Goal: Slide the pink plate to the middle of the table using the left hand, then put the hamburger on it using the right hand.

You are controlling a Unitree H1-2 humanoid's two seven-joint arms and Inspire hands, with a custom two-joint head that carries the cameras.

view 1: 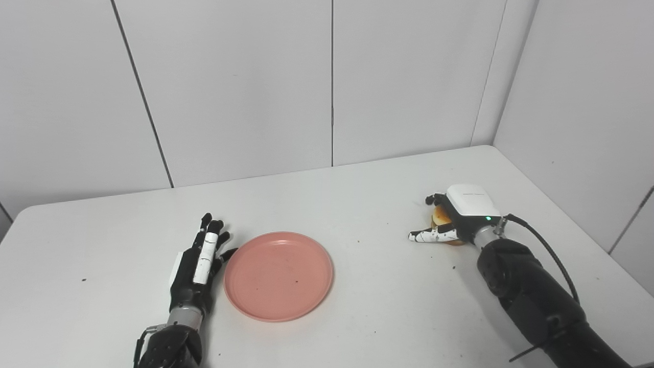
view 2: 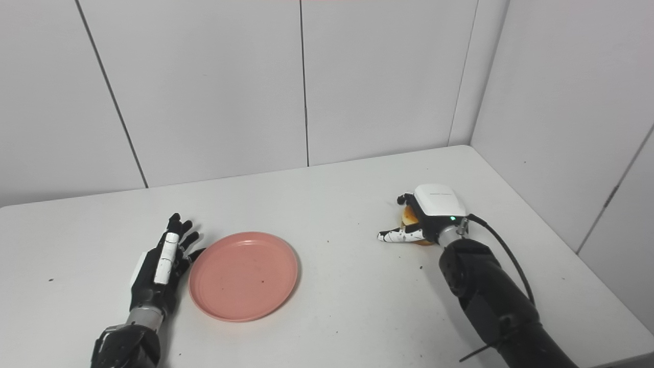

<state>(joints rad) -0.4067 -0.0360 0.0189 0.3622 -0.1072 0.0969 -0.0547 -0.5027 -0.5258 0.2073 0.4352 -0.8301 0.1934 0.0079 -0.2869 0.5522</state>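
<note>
Nearest the front edge of the tabletop (view 1: 388,317), on the left side, the left robot hand (view 1: 200,263) is turned on its side with its fingers stretched out and spread, holding nothing. One of its fingertips sits right at the left rim of the pink plate (view 1: 278,276); whether it touches the rim I cannot tell. The plate rests flat on the tabletop, left of centre and toward the front edge, with a few dark specks on its surface and nothing on it.

Further back, toward the right edge, the right robot hand (view 1: 452,222) is down over the hamburger (view 1: 440,219). Its fingers curl round the far side of the bun and its white, speckled thumb lies along the near side, so it is closed on the hamburger, which shows only as a patch of orange-brown under the palm. The white cover on the back of that hand carries a small line of print, too small to read, and a green light glows beside the wrist.
</note>
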